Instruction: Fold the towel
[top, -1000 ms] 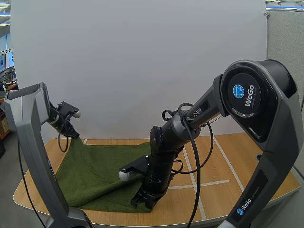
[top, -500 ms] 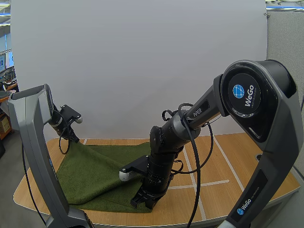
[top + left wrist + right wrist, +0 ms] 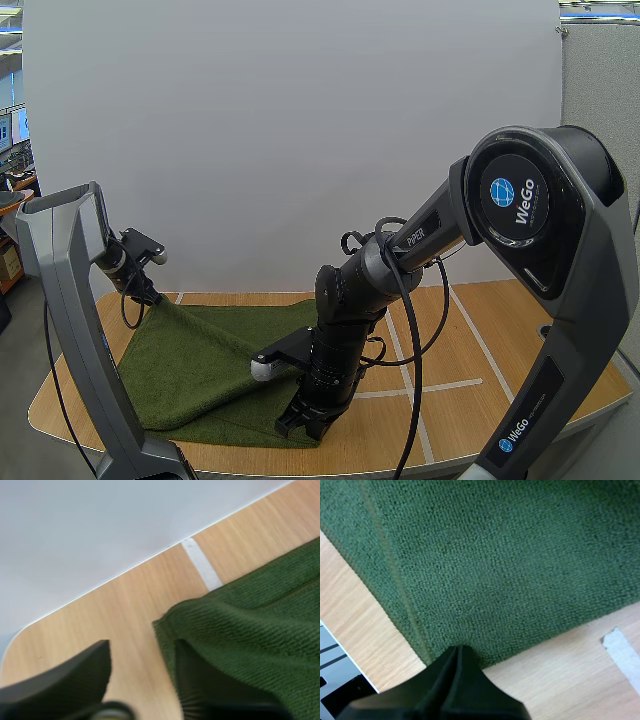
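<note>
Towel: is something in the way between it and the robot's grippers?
No, nothing visible. The towel lies with its far corner loose under the open left gripper, and the shut right gripper pinches its near edge.

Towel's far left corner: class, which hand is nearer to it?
Left. The left hand is at that corner of the towel; the right hand is at the towel's near edge.

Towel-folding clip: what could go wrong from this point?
1. The left gripper is open, with the towel corner loose under its fingers: it may snag when the arm moves.
2. The right gripper pinches only the towel's very edge near a corner, so a pull could slip it free.
</note>
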Controlling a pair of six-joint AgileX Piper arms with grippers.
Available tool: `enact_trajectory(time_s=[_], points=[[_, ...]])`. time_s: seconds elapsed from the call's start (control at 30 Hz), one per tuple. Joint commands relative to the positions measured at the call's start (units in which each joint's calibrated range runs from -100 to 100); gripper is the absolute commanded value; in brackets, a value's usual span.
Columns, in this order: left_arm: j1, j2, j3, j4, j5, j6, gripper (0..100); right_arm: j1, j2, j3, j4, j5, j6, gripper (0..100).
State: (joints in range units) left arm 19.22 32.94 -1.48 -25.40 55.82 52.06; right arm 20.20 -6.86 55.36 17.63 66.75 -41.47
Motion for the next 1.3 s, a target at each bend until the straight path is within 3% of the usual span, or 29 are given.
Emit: enact_trajectory(time_s=[0.0,0.5,0.7,0.87,1.07,1.27], points=[[0.85,-4.4,-0.8,-0.5,6.4,-1.1,82,0.0,0.7,0.6,-0.5,1.2,-0.1,0],[4.4,-8.2,-0.8,-1.1,44.2,-2.0,82,0.0,-11.9,0.4,-0.7,-0.7,1.2,0],[4.48,-8.2,0.5,-1.6,44.2,-2.0,80,0.0,-11.9,0.4,-4.5,-7.1,3.2,0],[4.48,-8.2,7.0,-1.4,44.2,-1.0,81,-2.3,-11.9,0.2,-8.0,-13.6,6.0,0],[4.48,-8.2,12.2,-0.2,43.7,-0.5,81,-5.4,-11.8,-4.0,-3.8,-13.7,5.3,0],[4.48,-8.2,12.6,1.5,42.4,-0.9,79,-5.5,-11.3,-4.8,0.5,-16.0,2.0,0]])
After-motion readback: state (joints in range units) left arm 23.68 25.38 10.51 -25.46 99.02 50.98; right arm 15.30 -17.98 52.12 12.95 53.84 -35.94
